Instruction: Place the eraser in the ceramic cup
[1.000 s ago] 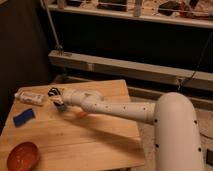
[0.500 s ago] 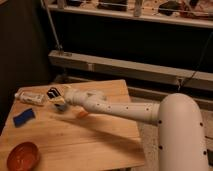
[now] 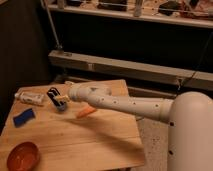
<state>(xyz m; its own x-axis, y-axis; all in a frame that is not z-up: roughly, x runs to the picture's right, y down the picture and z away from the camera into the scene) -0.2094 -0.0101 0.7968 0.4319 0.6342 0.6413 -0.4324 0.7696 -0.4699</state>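
Because the arm reaches in from the right across the wooden table [image 3: 100, 145], the gripper [image 3: 56, 97] hangs over the table's far left part, right at the ceramic cup [image 3: 61, 105], a small blue cup that shows just beneath and slightly to the camera side of the pale gripper fingers. The two look to be touching or nearly so; I cannot tell which. The gripper is partly open; whether it has hold of anything cannot be told here.

The eraser is not something I can pick out for certain. A small pale patch sits at the gripper's tip above the cup's mouth and may be it. Otherwise the likeliest candidate is the flat blue block [image 3: 23, 117] lying well apart, toward the left edge, with its long axis running diagonally.

If the eraser is at the tip, the coming move is, in my judgement, a short straight drop into the cup, so the tip must be centred over the mouth.

A white tube [image 3: 30, 97] lies beyond the block; its markings are unreadable. An orange stick-like object [image 3: 86, 111] lies under the arm, and an orange bowl [image 3: 22, 156] stands at the near left corner.
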